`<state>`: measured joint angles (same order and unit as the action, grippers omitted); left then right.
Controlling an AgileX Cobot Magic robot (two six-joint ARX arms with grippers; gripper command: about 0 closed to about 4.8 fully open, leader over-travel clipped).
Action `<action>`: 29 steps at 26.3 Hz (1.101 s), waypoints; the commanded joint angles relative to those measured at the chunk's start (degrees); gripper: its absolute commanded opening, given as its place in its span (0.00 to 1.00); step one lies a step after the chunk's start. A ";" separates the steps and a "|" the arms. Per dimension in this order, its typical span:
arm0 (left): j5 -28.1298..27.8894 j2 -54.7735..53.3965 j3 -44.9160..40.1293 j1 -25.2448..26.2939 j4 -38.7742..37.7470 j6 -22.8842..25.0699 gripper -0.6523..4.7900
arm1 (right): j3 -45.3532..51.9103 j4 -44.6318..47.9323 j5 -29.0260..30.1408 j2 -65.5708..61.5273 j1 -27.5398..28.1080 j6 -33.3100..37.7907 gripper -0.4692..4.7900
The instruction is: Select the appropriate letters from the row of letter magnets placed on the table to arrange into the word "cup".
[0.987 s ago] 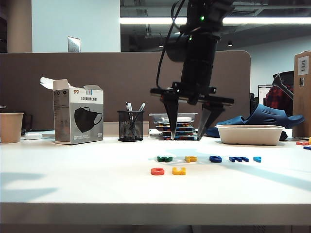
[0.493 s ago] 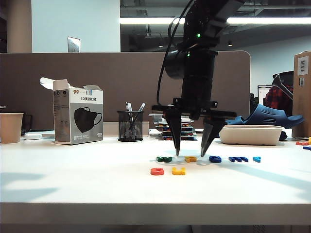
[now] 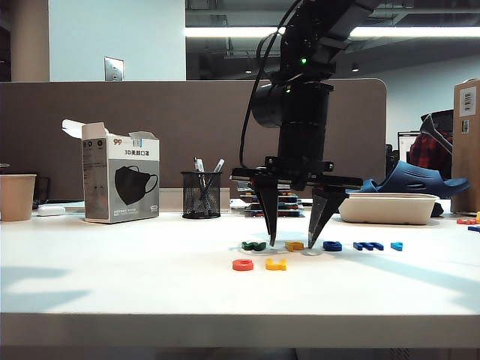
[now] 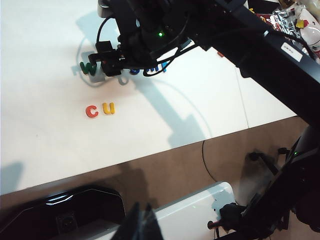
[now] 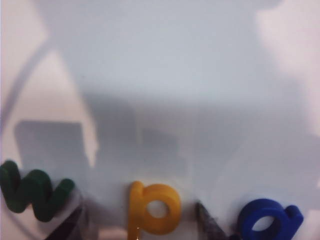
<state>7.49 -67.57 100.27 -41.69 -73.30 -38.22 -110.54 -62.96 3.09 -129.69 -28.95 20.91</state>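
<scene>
now right gripper [image 3: 292,244] open, straddling yellow "p" [image 3: 294,246].

White desk [image 3: 112,285]: red "c" [image 3: 243,265] and yellow "u" [image 3: 276,264] side by side; at their 12 o'clock, row of green letter [image 3: 254,245], yellow "p" [image 3: 294,245], blue letters [image 3: 332,245].

The mask box [image 3: 120,180] on the desk [image 3: 150,292] carries "99" in red and "3D" ahead of characters too small to read. The letter magnets read as letters: a red "c" [image 3: 243,265] and a yellow "u" [image 3: 276,264] side by side in front, and in the row behind them a green "w" [image 5: 35,192], a yellow "p" [image 5: 152,209] and a dark blue letter [image 5: 270,220] I cannot name.
</scene>
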 commanded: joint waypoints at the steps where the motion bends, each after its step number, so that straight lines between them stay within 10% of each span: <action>1: 0.07 0.11 0.13 -0.07 0.33 0.26 0.11 | -0.15 0.17 -0.07 0.33 -0.02 -0.17 0.61; 29: 0.07 0.11 0.13 -0.07 0.33 0.26 0.11 | -0.04 -1.29 0.02 -1.46 -0.20 -0.13 0.58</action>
<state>7.49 -67.57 100.27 -41.69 -73.30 -38.22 -110.96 -63.88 2.76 -130.28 -29.04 20.88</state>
